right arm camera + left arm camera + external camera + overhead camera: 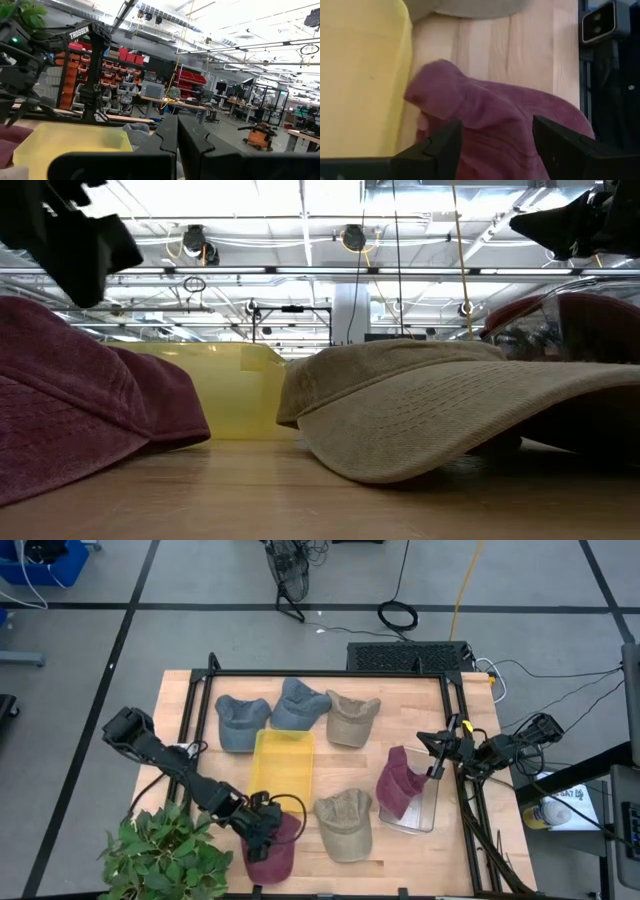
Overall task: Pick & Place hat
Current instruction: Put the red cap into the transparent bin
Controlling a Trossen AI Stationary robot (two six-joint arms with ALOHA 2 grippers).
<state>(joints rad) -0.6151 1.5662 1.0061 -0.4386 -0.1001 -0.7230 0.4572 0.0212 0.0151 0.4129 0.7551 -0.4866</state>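
A maroon hat [272, 850] lies on the wooden table near its front edge, beside the yellow bin [282, 762]. My left gripper [262, 830] hovers over it, slanting down, open. In the left wrist view its two fingers [445, 145] stand apart above the hat's rumpled crown [485, 110]. The low view shows this gripper [70, 230] clear above the hat [60, 400]. My right gripper [432, 745] waits raised at the table's right side, its fingers shut [177, 130] on nothing.
A tan hat [345, 825] lies right of the maroon one. A clear bin [425, 810] holds another maroon hat [398, 782]. Three more hats [298, 705] lie along the far side. A potted plant [165, 855] stands at the near left corner.
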